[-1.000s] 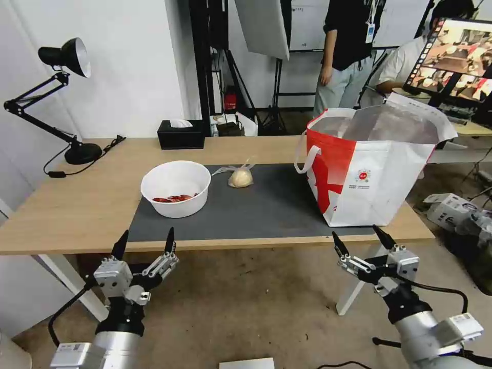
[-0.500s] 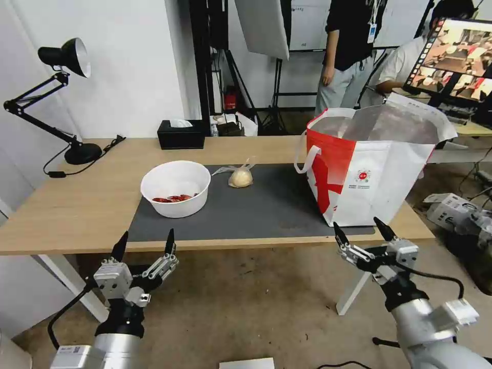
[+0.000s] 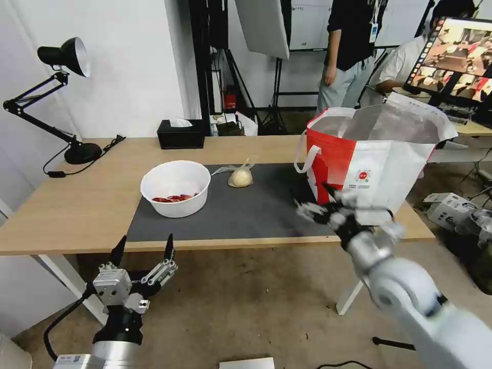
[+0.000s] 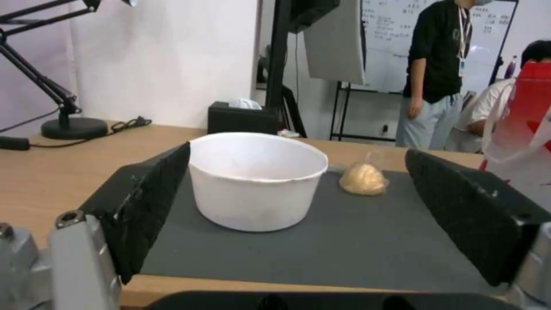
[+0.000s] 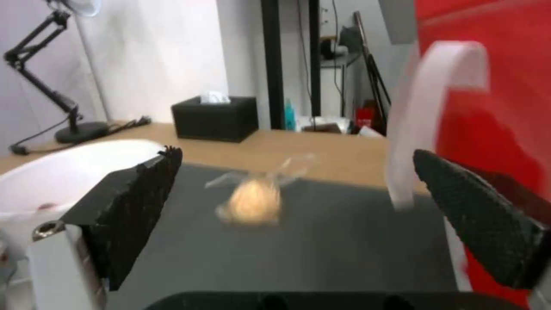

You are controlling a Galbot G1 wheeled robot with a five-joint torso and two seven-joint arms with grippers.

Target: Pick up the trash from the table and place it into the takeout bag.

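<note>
A white round bowl [image 3: 176, 188] with red scraps [image 3: 173, 198] stands on the left of the dark mat [image 3: 256, 212] on the table [image 3: 77, 205]. Behind it to the right lies a clear bag with a beige bun [image 3: 240, 177]. The red-and-white takeout bag [image 3: 374, 169] stands open at the mat's right end. My right gripper [image 3: 313, 201] hovers open over the mat beside the bag's left face, facing the bun [image 5: 254, 201] from some way off. My left gripper [image 3: 144, 246] hangs open in front of the table's front edge, facing the bowl [image 4: 257, 181].
A black tissue box [image 3: 180, 134] sits at the table's back edge, and a desk lamp [image 3: 61, 97] stands at the far left. The bag's white loop handle [image 5: 428, 107] hangs close to my right fingers. Cartons [image 3: 451, 210] lie on the floor at the right.
My right arm has swung forward and to the left, from in front of the table's front edge to over the mat beside the bag. The left gripper has sunk slightly.
</note>
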